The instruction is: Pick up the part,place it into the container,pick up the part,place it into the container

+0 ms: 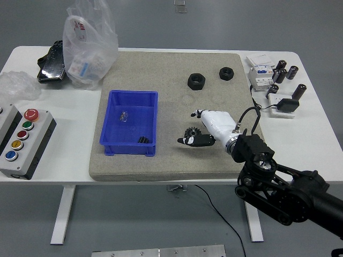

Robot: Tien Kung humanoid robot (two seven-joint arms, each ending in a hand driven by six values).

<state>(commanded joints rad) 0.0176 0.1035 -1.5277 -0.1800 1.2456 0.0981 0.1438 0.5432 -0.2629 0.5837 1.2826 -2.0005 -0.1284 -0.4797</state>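
A black gear point(191, 132) lies on the grey mat point(171, 160), right of the blue bin point(134, 93). My right hand point(188, 128), white with black fingertips, reaches in from the lower right. Its fingers point(196, 114) are spread just behind the gear and its thumb point(186, 141) lies in front of it. I see no firm grasp on the gear. Inside the bin, a small black part point(142, 140) rests by the near wall and a small clear piece point(124, 115) sits nearer the middle. The left arm is out of view.
Two black nuts point(196, 81) point(226, 73) sit on the mat's far right. A button box point(21, 140) stands at the left edge, a plastic bag point(88, 45) at the back left. Electrical parts and black cylinders point(276, 77) crowd the right side.
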